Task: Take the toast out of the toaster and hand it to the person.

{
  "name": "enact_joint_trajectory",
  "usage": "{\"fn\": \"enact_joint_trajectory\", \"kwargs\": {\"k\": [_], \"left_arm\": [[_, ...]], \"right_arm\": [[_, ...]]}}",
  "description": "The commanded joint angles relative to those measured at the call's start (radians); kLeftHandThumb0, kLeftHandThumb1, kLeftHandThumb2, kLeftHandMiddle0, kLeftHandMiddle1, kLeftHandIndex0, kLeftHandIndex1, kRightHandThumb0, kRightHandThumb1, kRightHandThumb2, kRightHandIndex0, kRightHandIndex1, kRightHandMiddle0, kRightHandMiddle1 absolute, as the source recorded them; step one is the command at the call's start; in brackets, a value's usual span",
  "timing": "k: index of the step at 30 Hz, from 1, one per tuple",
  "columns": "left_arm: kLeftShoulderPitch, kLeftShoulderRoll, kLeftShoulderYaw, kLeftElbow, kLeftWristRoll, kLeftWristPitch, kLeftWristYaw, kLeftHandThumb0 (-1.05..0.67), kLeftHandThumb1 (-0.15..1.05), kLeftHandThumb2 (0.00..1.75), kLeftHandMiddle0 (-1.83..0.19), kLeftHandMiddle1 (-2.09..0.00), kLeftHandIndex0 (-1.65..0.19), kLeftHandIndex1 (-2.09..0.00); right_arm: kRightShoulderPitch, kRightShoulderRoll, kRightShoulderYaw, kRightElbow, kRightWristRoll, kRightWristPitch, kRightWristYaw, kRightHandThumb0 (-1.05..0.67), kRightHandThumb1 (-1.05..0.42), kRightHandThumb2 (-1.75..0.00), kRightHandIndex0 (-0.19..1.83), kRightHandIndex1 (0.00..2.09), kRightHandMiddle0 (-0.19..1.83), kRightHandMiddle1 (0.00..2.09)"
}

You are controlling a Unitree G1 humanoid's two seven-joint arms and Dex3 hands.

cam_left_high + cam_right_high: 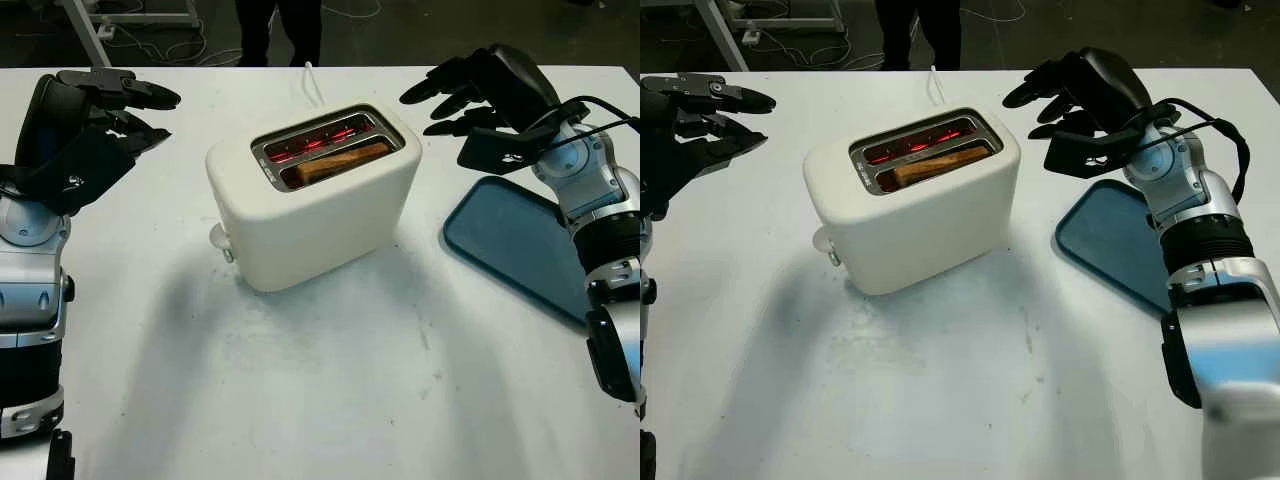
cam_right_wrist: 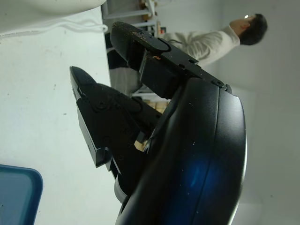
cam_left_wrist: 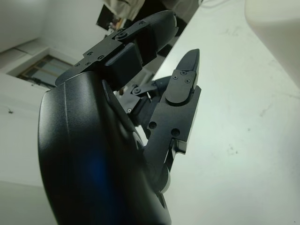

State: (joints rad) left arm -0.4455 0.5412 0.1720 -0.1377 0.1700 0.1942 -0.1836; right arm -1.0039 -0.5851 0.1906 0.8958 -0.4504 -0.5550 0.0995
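Both hands waited beside the toaster; the toast had not been touched.

The toast (image 1: 342, 161) sat low in the near slot of the toaster (image 1: 312, 195), its long axis running along the slot, far end angled toward the right hand (image 1: 480, 90). That hand hovered open and empty to the toaster's right, above the blue tray (image 1: 520, 245); the left hand (image 1: 95, 125) hovered open to the toaster's left. On the worktop (image 1: 330, 380), the reach was judged the step in hand: next, one hand would need to come over the slot and pinch the toast's top edge. A person (image 1: 280, 30) stood beyond the toaster.
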Motion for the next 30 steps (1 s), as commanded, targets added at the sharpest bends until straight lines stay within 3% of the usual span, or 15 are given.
{"fn": "enact_joint_trajectory", "kwargs": {"k": [1,10,23,30], "left_arm": [[0.008,0.007,-0.001,0.007,0.003,-0.02,0.0,-0.1,0.84,0.0,-0.84,-0.88,-1.0,-0.25],[0.009,0.004,0.002,0.016,0.0,-0.033,0.002,-0.11,0.84,0.0,-0.84,-0.89,-1.01,-0.26],[0.013,0.001,0.0,-0.011,0.01,0.018,0.006,-0.11,0.85,0.0,-0.81,-0.87,-0.98,-0.25],[0.012,0.0,0.007,0.007,-0.007,-0.011,0.003,-0.1,0.84,0.0,-0.83,-0.88,-1.0,-0.25]], "right_arm": [[0.002,-0.011,-0.003,0.001,0.007,-0.012,-0.001,0.02,-0.66,0.0,1.34,0.01,1.11,0.01],[0.005,-0.012,-0.004,-0.002,0.008,-0.002,0.003,0.0,-0.67,0.0,1.32,0.0,1.1,0.0],[0.011,-0.01,-0.005,-0.014,0.006,0.002,-0.002,-0.02,-0.67,0.0,1.33,0.01,1.1,0.0],[0.01,-0.008,-0.008,-0.006,0.014,-0.003,0.004,-0.02,-0.67,0.0,1.32,0.0,1.1,0.0]]}}
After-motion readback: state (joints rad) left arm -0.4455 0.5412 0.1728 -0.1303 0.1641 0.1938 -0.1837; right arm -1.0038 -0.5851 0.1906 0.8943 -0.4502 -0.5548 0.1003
